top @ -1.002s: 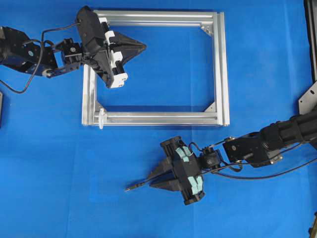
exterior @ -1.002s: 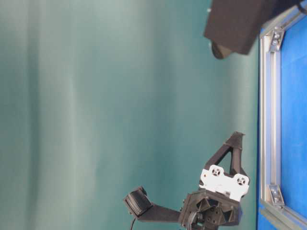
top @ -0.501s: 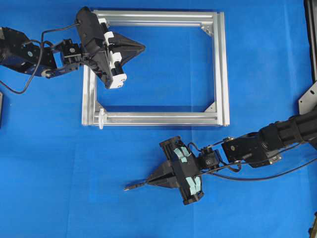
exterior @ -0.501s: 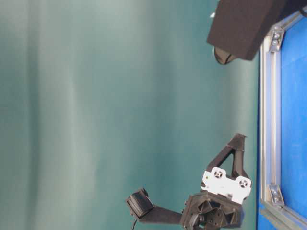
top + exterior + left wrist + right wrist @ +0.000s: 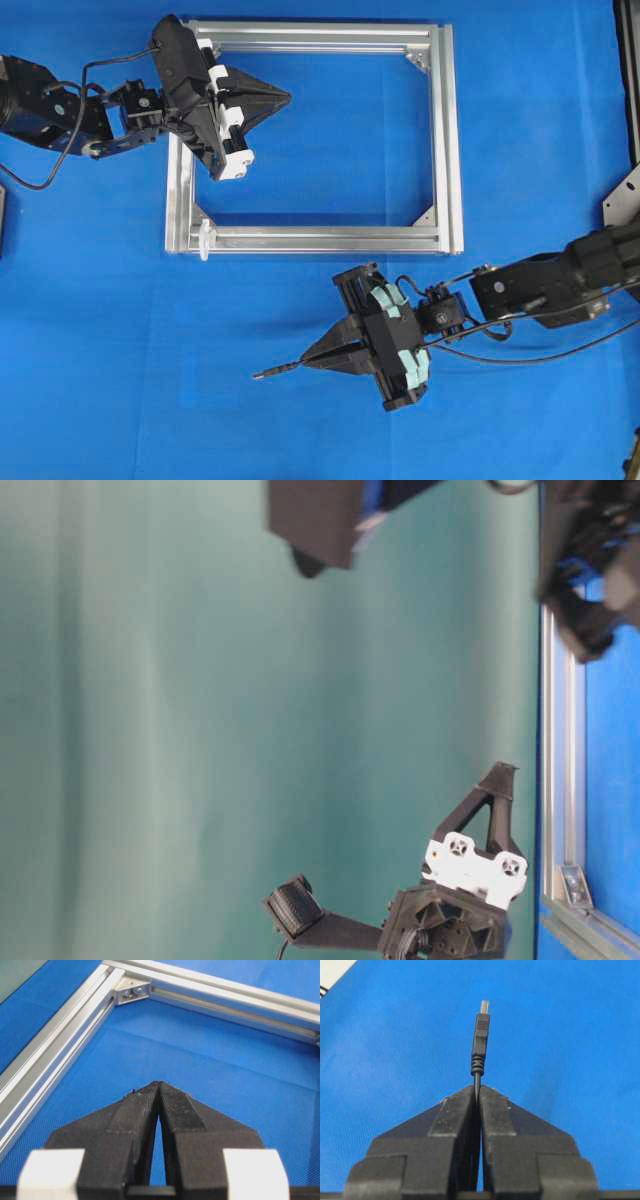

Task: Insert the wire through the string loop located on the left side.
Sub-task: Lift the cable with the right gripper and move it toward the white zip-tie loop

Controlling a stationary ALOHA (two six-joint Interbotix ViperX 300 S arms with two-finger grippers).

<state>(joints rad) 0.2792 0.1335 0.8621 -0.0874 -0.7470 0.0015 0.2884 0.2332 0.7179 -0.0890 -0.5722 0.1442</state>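
A: Most of the wire is hidden between the right gripper fingers; only the plug end is seen.

B: The string loop is too small for its opening to be made out.

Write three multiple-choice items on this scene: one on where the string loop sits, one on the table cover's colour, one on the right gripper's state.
1. The string loop sits at the frame's
A. lower left corner
B. upper right corner
C. right rail's middle

2. The table cover is
A. green
B. blue
C. grey

3. The right gripper is
A. open, empty
B. shut, empty
C. shut on the wire

Key: A, the white loop sticks out by that corner overhead; B, blue in every view; C, the plug juts out past the closed jaws.
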